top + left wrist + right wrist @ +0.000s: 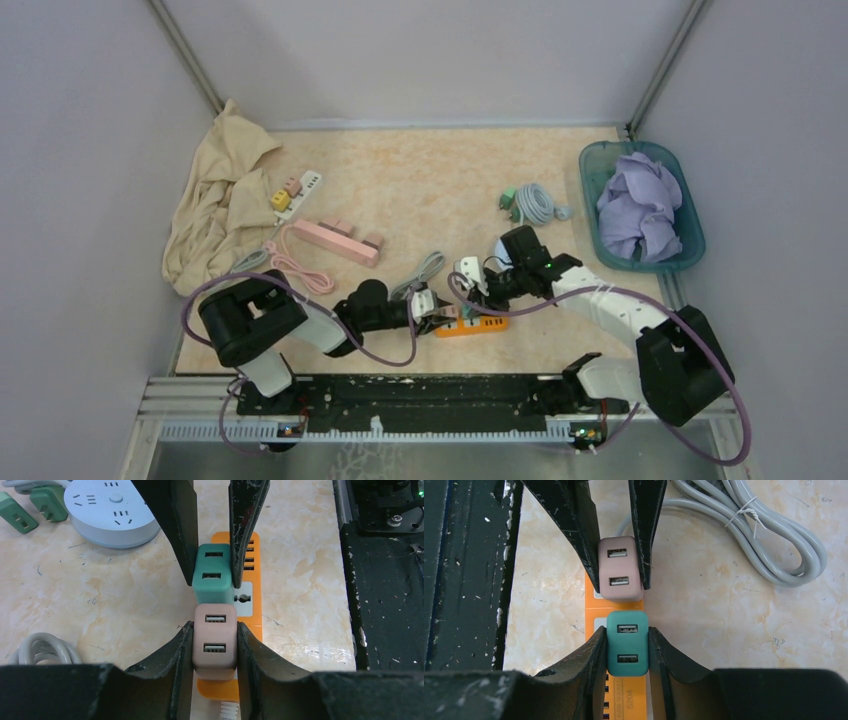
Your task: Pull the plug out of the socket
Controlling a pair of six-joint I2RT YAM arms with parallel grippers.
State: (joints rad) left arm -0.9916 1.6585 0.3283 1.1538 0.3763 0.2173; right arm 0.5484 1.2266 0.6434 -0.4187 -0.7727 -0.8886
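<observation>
Left claw [214, 632]: you have it clamped on the pink USB plug [215, 655]. Right claw [626, 637]: clamped on the green USB plug [626, 657]. Both plugs sit close together on the orange power strip [216, 689], which lies on the desk [125, 610].

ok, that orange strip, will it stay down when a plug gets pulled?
Probably not by itself: the orange strip looks slim, light plastic, with no visible fastening, so it may lift with the pink plug. It looks rigid, so it would likely rise whole. The right gripper clamped on the green plug might anchor it.
</observation>
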